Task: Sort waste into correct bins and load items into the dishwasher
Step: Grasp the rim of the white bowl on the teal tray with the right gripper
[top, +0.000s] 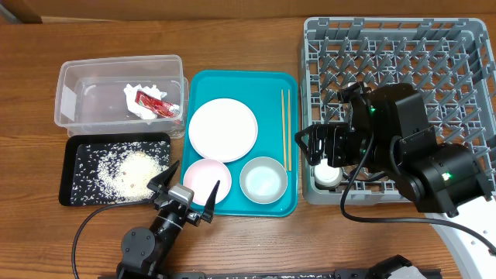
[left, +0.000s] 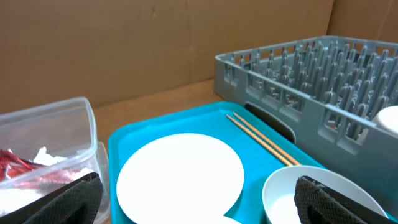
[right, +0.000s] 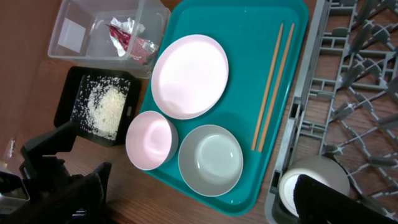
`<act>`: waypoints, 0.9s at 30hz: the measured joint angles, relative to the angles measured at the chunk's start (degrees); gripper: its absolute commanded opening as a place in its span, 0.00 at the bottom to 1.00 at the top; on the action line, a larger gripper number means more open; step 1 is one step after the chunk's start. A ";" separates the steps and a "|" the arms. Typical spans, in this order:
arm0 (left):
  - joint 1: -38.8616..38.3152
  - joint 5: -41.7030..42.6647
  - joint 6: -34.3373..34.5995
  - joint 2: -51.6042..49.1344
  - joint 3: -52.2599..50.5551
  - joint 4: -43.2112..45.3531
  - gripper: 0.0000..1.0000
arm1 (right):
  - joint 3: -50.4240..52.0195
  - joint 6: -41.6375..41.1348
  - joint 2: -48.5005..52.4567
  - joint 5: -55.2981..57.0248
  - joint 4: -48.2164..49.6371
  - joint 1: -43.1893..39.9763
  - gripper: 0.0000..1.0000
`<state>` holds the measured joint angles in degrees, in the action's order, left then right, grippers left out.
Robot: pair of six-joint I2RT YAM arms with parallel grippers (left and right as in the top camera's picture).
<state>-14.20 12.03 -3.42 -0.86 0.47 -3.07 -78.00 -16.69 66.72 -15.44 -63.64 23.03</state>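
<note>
The white cup stands in the front left corner of the grey dish rack. My right gripper hangs open just above it, one finger over the cup in the right wrist view. The plate, small pink dish, grey bowl and chopsticks lie on the teal tray. My left gripper is open and empty at the tray's front edge, over the pink dish. The napkin and red packet lie in the clear tub. Rice fills the black tray.
The tub and black tray sit one behind the other left of the teal tray, and the rack stands right of it. Bare wooden table runs along the front. A cardboard wall stands behind the table.
</note>
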 measured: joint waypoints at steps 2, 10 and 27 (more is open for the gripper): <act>0.00 0.02 0.02 0.00 0.00 -0.04 1.00 | 0.00 0.02 0.00 0.00 0.00 0.00 1.00; 0.00 0.02 0.00 0.00 0.00 -0.07 1.00 | 0.00 0.00 0.00 0.00 0.00 -0.02 1.00; 0.00 0.02 0.02 0.00 0.00 -0.07 1.00 | 0.13 0.57 1.79 -3.54 0.35 2.16 1.00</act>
<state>-14.20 12.05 -3.40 -0.86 0.47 -3.14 -77.87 -16.12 68.51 -18.98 -63.29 25.19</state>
